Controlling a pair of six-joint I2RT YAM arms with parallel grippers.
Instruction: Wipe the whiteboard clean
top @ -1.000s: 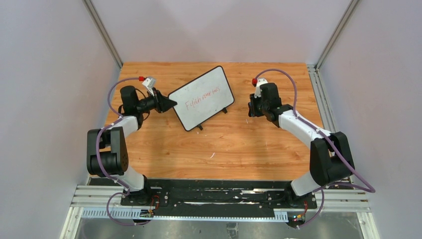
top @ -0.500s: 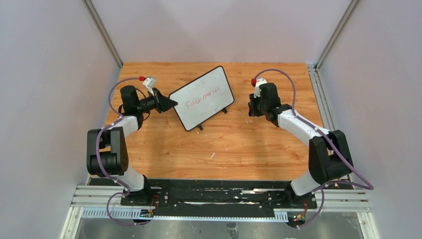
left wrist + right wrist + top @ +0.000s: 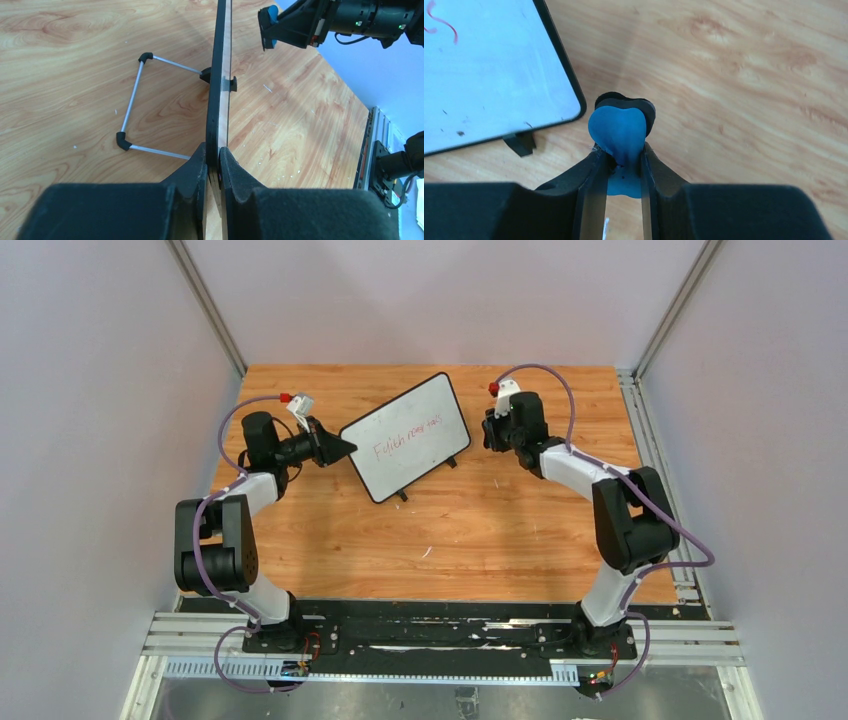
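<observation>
Gripping with my left pincer [image 3: 346, 447], I hold the whiteboard [image 3: 410, 435] by its left edge, jaws closed tight, upper centre of the wooden table [image 3: 480, 530]; near its right edge, my right pincer [image 3: 488, 435] pinches a blue eraser [image 3: 618, 131].

The whiteboard [image 3: 407, 436] blocks the far middle of the worktop [image 3: 450, 540], with its wire stand [image 3: 121, 141] behind. The left claw [image 3: 214, 160] grips its left edge. The right claw [image 3: 621, 155], pinching a blue eraser [image 3: 618, 127], is just beside its right corner. The near worktop is open.
</observation>
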